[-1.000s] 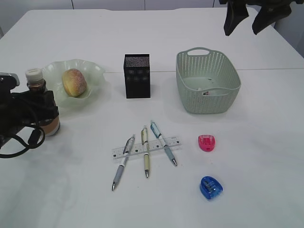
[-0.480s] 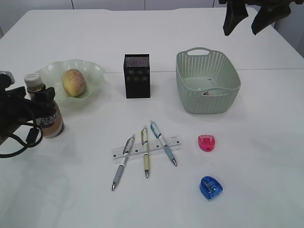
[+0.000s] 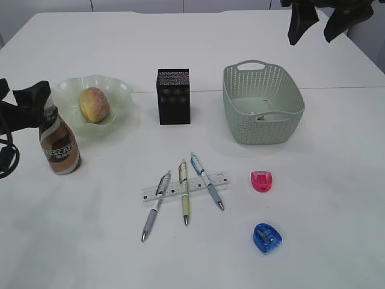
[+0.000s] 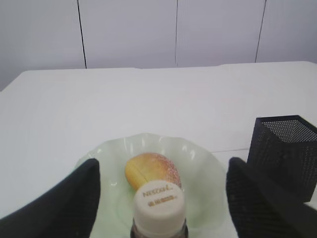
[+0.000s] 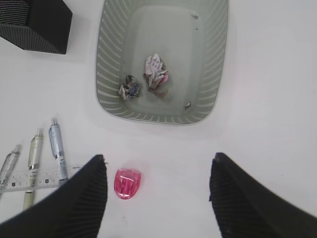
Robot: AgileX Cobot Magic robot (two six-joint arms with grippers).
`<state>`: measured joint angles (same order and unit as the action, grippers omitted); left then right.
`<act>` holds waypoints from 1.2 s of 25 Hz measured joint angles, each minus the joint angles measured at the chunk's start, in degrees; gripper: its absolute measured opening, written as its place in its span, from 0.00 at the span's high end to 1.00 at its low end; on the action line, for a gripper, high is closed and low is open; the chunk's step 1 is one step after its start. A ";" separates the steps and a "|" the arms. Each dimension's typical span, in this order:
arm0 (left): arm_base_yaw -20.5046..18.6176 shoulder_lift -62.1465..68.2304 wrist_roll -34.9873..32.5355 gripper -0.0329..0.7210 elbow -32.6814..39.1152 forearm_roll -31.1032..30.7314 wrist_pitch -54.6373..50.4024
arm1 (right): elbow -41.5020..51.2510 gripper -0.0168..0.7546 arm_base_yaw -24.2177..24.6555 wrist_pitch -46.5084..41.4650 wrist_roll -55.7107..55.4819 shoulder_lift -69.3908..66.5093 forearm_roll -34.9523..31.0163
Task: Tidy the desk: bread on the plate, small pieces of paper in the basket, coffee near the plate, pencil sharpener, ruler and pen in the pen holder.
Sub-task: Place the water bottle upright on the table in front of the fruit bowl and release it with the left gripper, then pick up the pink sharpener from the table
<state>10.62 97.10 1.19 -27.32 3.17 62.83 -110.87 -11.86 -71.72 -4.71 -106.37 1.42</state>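
Left wrist view, coffee [image 4: 158,204] between spread fingers [image 4: 64,201]

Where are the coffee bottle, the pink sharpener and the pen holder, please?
coffee bottle [image 3: 59,151]: exterior view, on its brown label.
pink sharpener [image 5: 127,183]: right wrist view, on its top face.
pen holder [image 3: 174,99]: exterior view, on its front mesh wall.
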 joint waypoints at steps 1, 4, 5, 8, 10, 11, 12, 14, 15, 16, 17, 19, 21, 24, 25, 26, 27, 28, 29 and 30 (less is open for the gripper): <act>0.00 -2.13 0.00 0.19 0.18 0.00 -2.28 | 0.00 0.36 0.00 0.00 0.00 0.00 0.48; 0.00 -8.53 0.00 0.19 0.54 0.00 -13.84 | 0.00 0.36 0.00 0.00 0.00 0.00 0.33; 0.00 -11.02 0.09 0.19 0.66 0.00 -18.74 | 0.00 0.36 0.00 0.00 0.00 0.00 0.01; 0.00 -18.87 0.09 0.19 0.73 0.00 -32.92 | 0.10 0.36 0.00 0.00 0.00 0.10 -2.35; 0.00 -24.49 0.09 0.19 0.38 0.00 -42.90 | 0.68 0.36 0.00 0.00 0.00 0.91 -4.42; 0.00 -27.01 0.09 0.19 -0.11 -0.02 -47.98 | 1.36 0.36 0.00 0.00 0.00 1.67 -5.58; 0.00 -28.97 0.09 0.20 -0.76 -0.02 -52.05 | 2.35 0.36 0.00 0.00 0.00 2.48 -6.23; 0.00 -32.90 0.09 0.22 -3.05 -0.83 -61.71 | 4.97 0.36 0.00 0.00 0.00 4.91 -7.02; 0.00 -34.19 0.09 0.24 -4.35 -1.46 -65.82 | 6.48 0.36 0.00 0.00 0.00 6.01 -7.15; 0.00 -35.63 0.09 0.25 -6.39 -2.22 -70.82 | 8.87 0.36 0.00 0.10 0.00 7.35 -7.30; 0.00 -36.39 0.09 0.27 -8.01 -2.63 -75.97 | 11.06 0.36 0.00 0.10 0.00 8.69 -7.39; 0.00 -37.27 0.09 0.29 -11.86 -3.66 -85.59 | 15.20 0.36 0.00 0.10 0.00 10.98 -7.42; 0.00 -37.37 0.09 0.30 -16.12 -4.05 -95.46 | 19.05 0.36 0.00 0.10 0.00 13.04 -8.14; 0.00 -37.37 0.09 0.30 -21.34 -4.29 -106.02 | 23.23 0.36 0.00 0.10 -1.08 14.31 -9.28; 0.00 -37.37 0.09 0.30 -22.90 -4.29 -108.14 | 23.85 0.36 0.00 0.10 -1.93 14.31 -9.49; 0.00 -37.37 0.09 0.31 -24.07 -4.29 -110.08 | 24.16 0.36 0.00 0.10 -2.61 14.31 -9.66; 0.00 -37.37 0.09 0.31 -25.24 -4.29 -111.51 | 24.25 0.36 0.00 0.10 -3.38 13.88 -9.96; 0.00 -37.43 0.09 0.31 -26.16 -4.38 -112.21 | 24.25 0.36 0.00 0.21 -3.86 13.49 -10.09; 0.00 -37.43 0.09 0.31 -26.62 -4.38 -112.72 | 24.25 0.36 0.00 0.21 -4.34 12.64 -10.17; 0.00 -37.43 0.09 0.31 -27.03 -4.38 -113.00 | 24.25 0.36 -0.12 0.29 -5.13 11.58 -10.17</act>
<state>10.62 59.67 1.28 -54.35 -1.21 -50.16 -86.62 -11.98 -71.43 -9.84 -94.79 -8.76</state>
